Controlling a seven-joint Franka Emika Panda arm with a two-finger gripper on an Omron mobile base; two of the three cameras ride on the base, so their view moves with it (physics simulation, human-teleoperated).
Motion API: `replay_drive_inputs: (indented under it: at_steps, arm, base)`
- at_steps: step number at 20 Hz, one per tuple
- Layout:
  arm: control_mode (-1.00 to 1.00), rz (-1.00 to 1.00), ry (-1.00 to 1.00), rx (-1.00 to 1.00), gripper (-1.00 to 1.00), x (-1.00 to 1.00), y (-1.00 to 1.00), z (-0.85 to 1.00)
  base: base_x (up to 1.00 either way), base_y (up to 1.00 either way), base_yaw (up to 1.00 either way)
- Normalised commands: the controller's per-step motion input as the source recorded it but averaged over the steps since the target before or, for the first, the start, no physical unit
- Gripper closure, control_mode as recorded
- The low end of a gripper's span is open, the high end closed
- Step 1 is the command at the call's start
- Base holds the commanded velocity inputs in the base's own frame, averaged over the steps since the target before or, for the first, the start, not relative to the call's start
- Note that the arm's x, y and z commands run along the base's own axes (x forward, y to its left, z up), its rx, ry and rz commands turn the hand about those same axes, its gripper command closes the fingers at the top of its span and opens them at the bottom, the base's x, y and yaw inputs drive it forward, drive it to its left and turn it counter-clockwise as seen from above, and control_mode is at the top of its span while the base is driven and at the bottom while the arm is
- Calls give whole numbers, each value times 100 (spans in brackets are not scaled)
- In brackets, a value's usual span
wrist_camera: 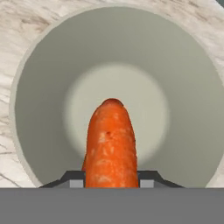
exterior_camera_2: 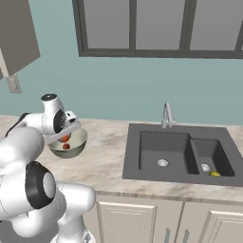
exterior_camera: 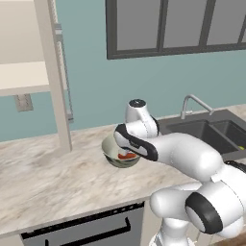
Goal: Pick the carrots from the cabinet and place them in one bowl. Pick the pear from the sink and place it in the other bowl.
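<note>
1. In the hand view the gripper (wrist_camera: 111, 183) has its jaws clamped on a carrot (wrist_camera: 111, 146), which points up the middle of the frame, its blunt tip over the pale floor of the bowl (wrist_camera: 39, 100). The step in hand looks like the release into that bowl.
2. The bowl sits on the marble counter (exterior_camera: 43, 185), centre of the left base view, with the arm's wrist directly over it. In the right base view, at mid-left, orange shows inside the bowl (exterior_camera_2: 78, 144) under the hand; whether that is one carrot or two I cannot tell.
3. To do it well, keep the carrot centred over the bowl's floor, as it is now, well inside the rim on every side.
4. Lower before letting go, if there is room: a tapered carrot dropped from height could bounce or roll up the wall.
5. Part the jaws fully, then lift straight out so the fingers do not drag the carrot or nudge the bowl.
6. The pear (exterior_camera_2: 215, 173) lies in the smaller basin of the sink (exterior_camera_2: 142, 161), lower right of the right base view, not yet collected.
</note>
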Motion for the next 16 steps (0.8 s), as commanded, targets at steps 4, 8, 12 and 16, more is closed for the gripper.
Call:
replay_drive_inputs:
  at_steps: [4, 8, 12, 16]
  arm:
    - [-100, 5, -1, 1, -100, 6, 6, -16]
    - [-100, 3, 0, 1, -100, 0, -1, -2]
    - [-100, 1, 3, -1, -100, 2, 0, 11]
    - [-100, -1, 10, 0, -100, -11, -6, 62]
  base:
    - [0, 0, 0]
    - [0, 0, 0]
    - [0, 0, 0]
    - [0, 0, 0]
